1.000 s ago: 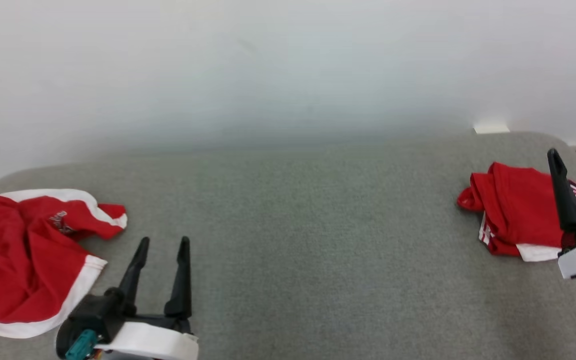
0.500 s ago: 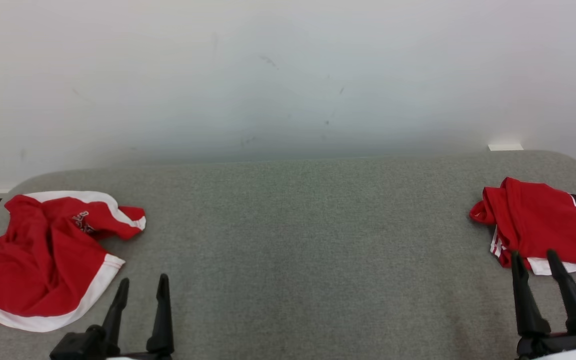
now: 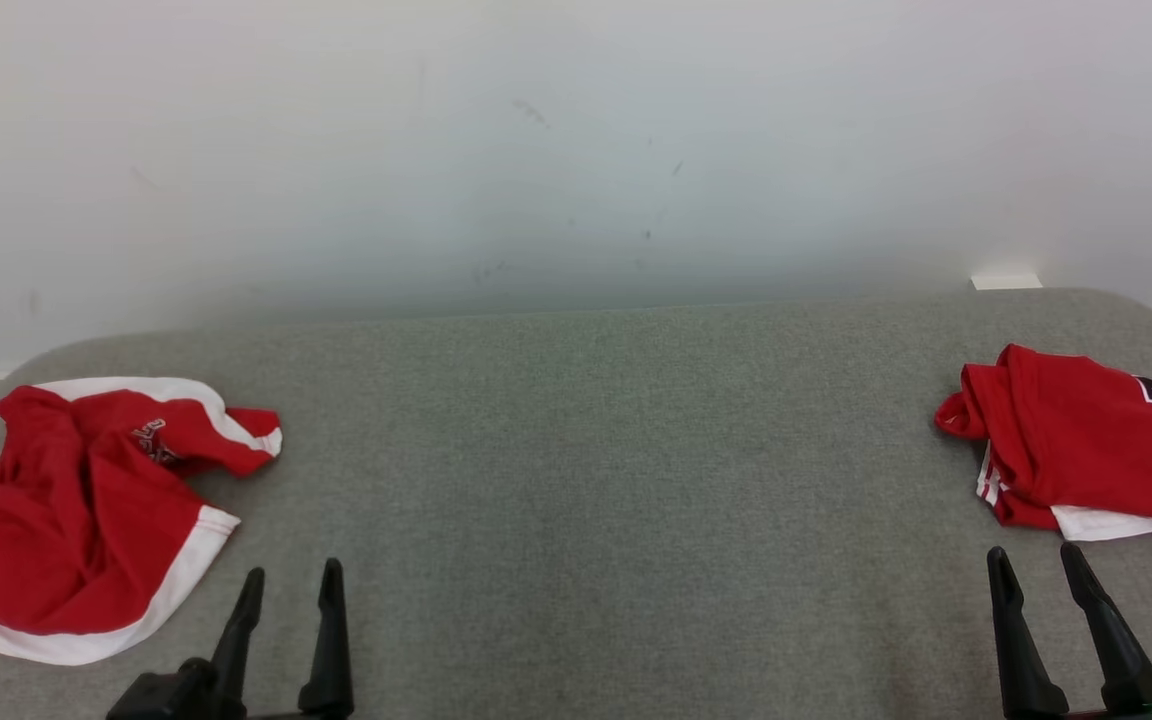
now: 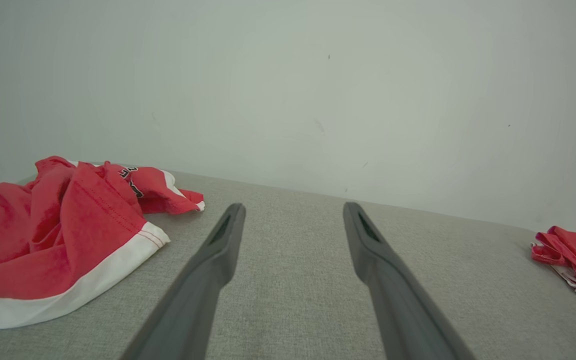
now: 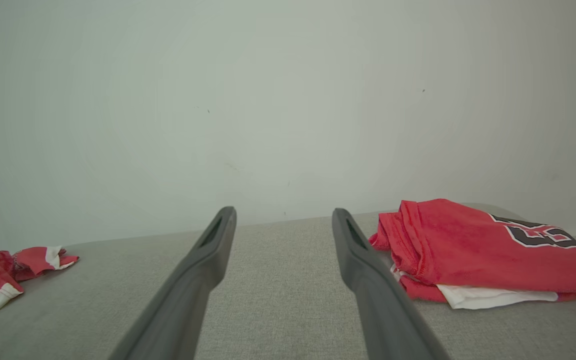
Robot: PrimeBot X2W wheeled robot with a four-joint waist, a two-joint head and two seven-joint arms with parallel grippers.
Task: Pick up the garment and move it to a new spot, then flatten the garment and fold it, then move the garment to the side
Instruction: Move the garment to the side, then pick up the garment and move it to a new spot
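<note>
Head view: the garment (image 3: 76,520) lies crumpled at the table's (image 3: 586,480) left end. It is red cloth with a white hem band, bunched into loose ridges, and one flap with a small print is turned up toward the table's far edge. A jersey (image 3: 1086,450), also red with dark numerals, sits folded at the table's right end. So I judge the job on the garment is at its first step, the pick-up, and not yet begun. The left gripper (image 3: 294,572) is at the table's near edge just beside the garment, fingers apart and holding nothing. The right gripper (image 3: 1033,550) is at the near edge close to the jersey, also spread and empty.

Left wrist view: the gripper's two fingers (image 4: 218,250) point across the table toward the wall (image 4: 318,100) with bare table between them. The garment (image 4: 58,235) lies off their line toward the table's left end, its hem flat on the table.

Right wrist view: the fingers (image 5: 203,260) stand wide apart. The jersey (image 5: 468,250) is a neat stack with a white layer showing underneath.

The next move, as I judge it, calls for the left arm to swing toward the table's left end. It should come down on a raised ridge and pinch the cloth there. The limp fabric will likely sag and drag when lifted.
</note>
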